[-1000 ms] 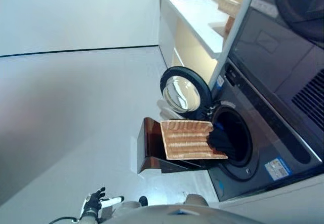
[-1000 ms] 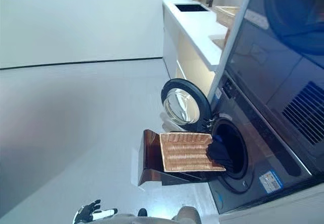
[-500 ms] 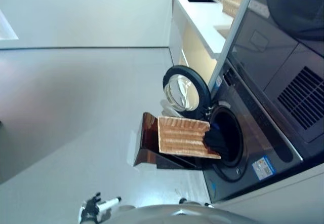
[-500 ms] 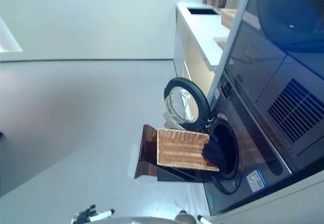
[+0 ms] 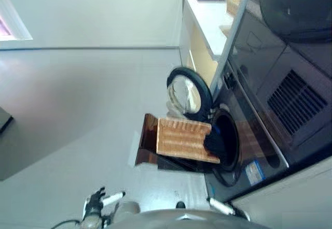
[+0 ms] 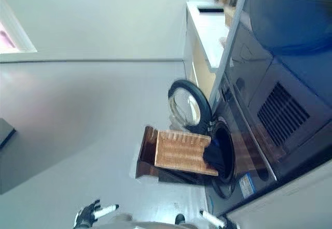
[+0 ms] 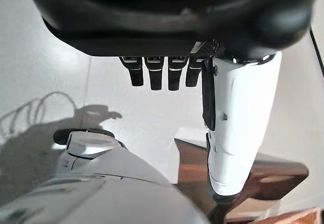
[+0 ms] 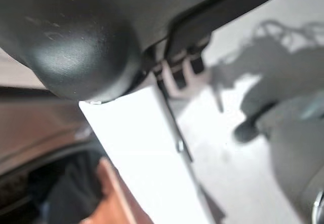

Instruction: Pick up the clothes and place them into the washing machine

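Clothes [image 5: 213,142], a dark bundle, hang over the lip of the washing machine [image 5: 249,136] drum mouth, touching the end of a wicker basket [image 5: 181,141] that sits on a brown stand [image 5: 148,148] just in front of the open round door [image 5: 185,91]; how far they reach inside is hidden. The left hand [image 5: 96,202] hangs low, well apart from the washing machine, fingers relaxed and holding nothing. Of the right hand [image 6: 212,219] only the white thumb cover shows near the washing machine's base, but it is open and holding nothing.
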You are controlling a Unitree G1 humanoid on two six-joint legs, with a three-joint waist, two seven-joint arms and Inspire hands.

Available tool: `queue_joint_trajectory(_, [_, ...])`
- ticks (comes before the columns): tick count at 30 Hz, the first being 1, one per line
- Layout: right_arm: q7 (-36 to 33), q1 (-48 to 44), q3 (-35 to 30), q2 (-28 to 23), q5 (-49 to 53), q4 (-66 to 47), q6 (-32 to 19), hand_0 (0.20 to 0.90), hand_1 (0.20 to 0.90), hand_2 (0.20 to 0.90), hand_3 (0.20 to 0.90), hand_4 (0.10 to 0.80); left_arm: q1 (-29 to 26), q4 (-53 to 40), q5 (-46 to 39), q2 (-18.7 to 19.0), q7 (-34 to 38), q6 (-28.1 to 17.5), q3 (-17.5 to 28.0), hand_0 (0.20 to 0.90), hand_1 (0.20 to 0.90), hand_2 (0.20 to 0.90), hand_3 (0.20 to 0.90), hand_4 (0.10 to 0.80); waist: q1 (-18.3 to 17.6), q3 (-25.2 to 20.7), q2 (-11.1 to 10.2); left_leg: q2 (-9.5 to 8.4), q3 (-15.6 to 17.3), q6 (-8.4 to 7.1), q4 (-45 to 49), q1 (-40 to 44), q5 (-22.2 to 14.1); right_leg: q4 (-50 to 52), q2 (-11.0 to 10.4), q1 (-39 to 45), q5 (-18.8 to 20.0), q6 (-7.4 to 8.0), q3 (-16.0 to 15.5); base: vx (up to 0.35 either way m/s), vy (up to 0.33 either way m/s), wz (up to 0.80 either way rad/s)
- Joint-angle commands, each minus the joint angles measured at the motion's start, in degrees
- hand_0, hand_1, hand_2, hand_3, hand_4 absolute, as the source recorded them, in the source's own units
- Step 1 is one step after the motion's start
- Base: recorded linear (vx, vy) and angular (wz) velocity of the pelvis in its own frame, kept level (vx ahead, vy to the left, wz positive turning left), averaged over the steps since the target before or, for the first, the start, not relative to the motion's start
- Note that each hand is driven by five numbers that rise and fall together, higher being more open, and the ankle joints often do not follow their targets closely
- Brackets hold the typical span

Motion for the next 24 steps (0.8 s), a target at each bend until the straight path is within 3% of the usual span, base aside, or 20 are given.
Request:
queue_joint_trajectory(1, [-0.7,-0.8,1.3,-3.3,-0.1,-0.9,-2.1,0.900,0.900,0.900,0.900,0.800,-0.5,-0.4,0.6,0.5,1.7,-2.2,0.2,0.900,0.900,0.900,0.900,0.800,0.9,-0.4,1.9,2.61,0.9,2.85,-8.5,-1.7,-0.1,-11.5,-1.0,6.4,4.4,4.69,1.0,0.263,0.158,0.09])
queue_joint_trajectory(3, [-1.3,-1.1,1.8,-3.5,0.1,-1.1,-2.3,0.900,0.900,0.900,0.900,0.800,-0.9,0.0,0.3,0.3,2.1,-2.1,-0.3,0.900,0.900,0.900,0.900,0.800,1.6,-0.2,3.0,4.32,-0.5,1.68,-16.4,-3.1,3.7,-11.9,-0.8,8.1,2.8,5.45,1.7,0.285,0.151,0.09])
queue_joint_trajectory(6, [-1.8,-1.9,1.8,-3.4,1.5,-1.7,-2.4,0.900,0.900,0.900,0.900,0.800,-1.5,-0.2,-0.2,-0.1,2.8,-2.1,-1.2,0.900,0.900,0.900,0.900,0.800,2.0,-0.2,4.0,5.36,2.0,0.16,-21.1,-5.3,5.4,-12.1,-1.7,10.7,0.6,6.42,2.2,0.322,0.182,-0.29])
queue_joint_trajectory(7, [-1.8,-2.4,1.8,-3.0,2.4,-1.8,-2.4,0.900,0.900,0.900,0.900,0.800,-2.2,-0.5,-0.1,-0.3,3.2,-2.0,-1.8,0.900,0.900,0.900,0.900,0.800,2.0,-0.6,4.6,5.72,4.5,-0.10,-21.7,-6.0,6.0,-12.4,-2.6,12.8,-0.8,7.08,2.3,0.279,0.186,-0.36])
queue_joint_trajectory(10, [-1.8,-2.8,1.9,-2.8,2.5,-1.5,-2.2,0.900,0.900,0.900,0.900,0.800,-2.4,-0.8,0.0,-0.4,3.4,-2.0,-1.8,0.900,0.900,0.900,0.900,0.800,2.9,-1.2,4.9,5.61,4.6,0.31,-21.0,-4.8,6.5,-12.3,-3.7,14.7,-1.9,7.82,3.4,0.346,0.245,0.06])
queue_joint_trajectory(11, [-1.5,-2.9,1.2,-2.0,3.2,-1.4,-2.3,0.900,0.900,0.900,0.900,0.800,-2.5,-0.9,0.2,0.0,3.6,-2.1,-1.7,0.900,0.900,0.900,0.900,0.800,3.0,-2.4,4.3,4.98,4.9,0.67,-20.0,-4.0,6.9,-11.0,-6.1,16.1,-2.1,9.04,3.7,0.390,0.279,-0.50])
queue_joint_trajectory(12, [-1.5,-2.9,1.2,-2.0,3.2,-1.4,-2.3,0.900,0.900,0.900,0.900,0.800,-2.5,-1.0,0.2,0.0,3.6,-2.1,-1.8,0.900,0.900,0.900,0.900,0.800,3.1,-2.4,4.1,4.85,5.0,0.71,-20.0,-3.9,6.8,-11.0,-6.3,16.1,-2.2,9.09,3.7,0.499,0.371,-0.53])
queue_joint_trajectory(13, [-1.0,-2.7,0.2,-1.1,4.3,-1.3,-2.3,0.900,0.900,0.900,0.900,0.800,-3.5,-1.5,0.9,1.2,3.8,-2.4,-2.5,0.900,0.900,0.900,0.900,0.800,3.3,-3.0,2.9,3.36,5.5,1.90,-17.9,-3.4,4.7,-7.7,-8.4,15.4,-0.9,10.17,4.3,0.229,0.173,-0.29])
queue_joint_trajectory(14, [-1.0,-2.7,0.2,-1.0,4.3,-1.3,-2.3,0.900,0.900,0.900,0.900,0.800,-3.5,-1.5,0.9,1.2,3.8,-2.4,-2.5,0.900,0.900,0.900,0.900,0.800,3.4,-3.0,2.8,3.23,5.6,1.97,-17.8,-3.4,4.5,-7.5,-8.6,15.3,-1.0,10.25,4.4,0.351,0.295,-0.32])
queue_joint_trajectory(15, [-0.6,-3.0,1.4,-0.3,4.0,-1.9,-2.5,0.900,0.900,0.900,0.900,0.800,-4.6,-2.3,0.7,2.3,4.5,-2.5,-3.4,0.900,0.900,0.900,0.900,0.800,3.5,-2.4,1.7,2.42,6.3,3.00,-14.6,-3.2,2.2,-1.7,-9.8,12.3,3.5,11.29,4.4,0.181,0.174,-0.37])
queue_joint_trajectory(17, [-1.1,-4.8,2.3,-0.3,3.5,-3.1,-2.7,0.900,0.900,0.900,0.900,0.800,-7.1,-3.3,0.6,3.6,4.4,-2.6,-4.5,0.900,0.900,0.900,0.900,0.800,3.7,-1.6,1.3,1.23,6.4,4.41,-13.0,-3.4,0.8,2.4,-9.5,9.1,6.8,11.26,4.7,0.217,0.172,-0.58])
queue_joint_trajectory(19, [-1.2,-4.7,1.9,0.0,3.6,-3.7,-2.7,0.900,0.900,0.900,0.900,0.800,-7.2,-3.0,0.9,4.0,4.7,-2.7,-4.4,0.900,0.900,0.900,0.900,0.800,3.5,-1.6,1.2,0.82,6.8,4.64,-13.9,-2.5,0.8,2.5,-9.6,8.4,7.7,11.50,4.3,0.162,0.066,-0.39])
queue_joint_trajectory(20, [-0.2,-4.2,2.0,0.3,4.4,-5.1,-2.7,0.900,0.900,0.900,0.900,0.800,-7.2,-3.6,0.4,4.2,4.8,-3.2,-4.6,0.900,0.900,0.900,0.900,0.800,3.0,-2.3,0.6,-0.23,7.2,4.60,-16.7,-1.5,1.4,0.6,-9.8,8.4,10.3,12.28,3.9,0.169,0.039,-0.25])
queue_joint_trajectory(22, [0.0,-3.8,1.7,0.0,4.5,-5.1,-2.7,0.900,0.900,0.900,0.900,0.800,-6.9,-4.0,0.6,4.1,4.7,-3.3,-4.5,0.900,0.900,0.900,0.900,0.800,2.9,-2.9,0.2,-0.85,7.1,4.76,-17.3,-1.4,1.1,-1.0,-10.2,9.4,10.7,12.70,3.9,0.164,0.040,-0.17])
queue_joint_trajectory(24, [-0.5,-3.1,-1.5,-1.6,5.2,-3.3,-2.8,0.900,0.900,0.900,0.900,0.800,-5.7,-3.4,2.6,3.1,3.1,-3.2,-5.2,0.900,0.900,0.900,0.900,0.800,3.1,-4.6,-0.6,-2.56,7.5,5.37,-16.8,-1.5,-0.6,-4.0,-12.5,11.8,13.9,13.61,2.4,0.153,0.061,-0.02])
